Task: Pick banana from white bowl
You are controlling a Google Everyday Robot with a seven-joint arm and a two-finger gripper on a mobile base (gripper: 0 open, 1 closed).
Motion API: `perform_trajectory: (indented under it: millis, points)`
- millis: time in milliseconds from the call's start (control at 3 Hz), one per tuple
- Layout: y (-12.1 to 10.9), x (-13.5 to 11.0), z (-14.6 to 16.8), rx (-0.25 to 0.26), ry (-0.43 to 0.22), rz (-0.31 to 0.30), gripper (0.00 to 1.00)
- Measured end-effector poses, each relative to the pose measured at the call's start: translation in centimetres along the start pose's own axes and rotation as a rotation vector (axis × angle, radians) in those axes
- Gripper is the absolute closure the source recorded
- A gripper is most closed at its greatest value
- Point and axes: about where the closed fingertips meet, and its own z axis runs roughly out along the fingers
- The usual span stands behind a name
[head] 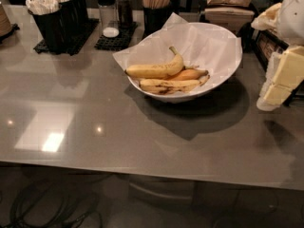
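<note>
The white bowl [223, 77], wide and lined with crinkled white paper, stands on the grey table at centre right. In it lies the banana [154, 70], plump and evenly yellow with a short curved stem, at the back of the pile. An orange-toned banana [190, 74] lies in front of it to the right and a flatter blotchy banana [168, 85] lies in front. My gripper [280, 80], cream-coloured, hangs at the right edge of the view, to the right of the bowl and apart from it, above the table.
Along the back edge stand a black holder with white cutlery [50, 13], salt and pepper shakers [114, 8], a cup of wooden sticks [156, 4] and a napkin box [228, 6]. Cables lie on the floor below the table's front edge [142, 172].
</note>
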Motion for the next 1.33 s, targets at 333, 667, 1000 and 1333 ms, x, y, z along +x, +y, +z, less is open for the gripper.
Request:
perform_trajectory:
  millis: [333,667,1000,1333]
  points:
    - [-3.4,-4.4,0.1,-0.009,-0.150,-0.136,0.00]
    - [-5.6,-10.3,0.8,-0.047,-0.280,-0.245,0.00]
    - [-6.1,-10.9,0.3,-0.027,-0.293,-0.250,0.00]
    - [-7.0,-11.3,1.9,-0.028,-0.328,-0.238,0.00]
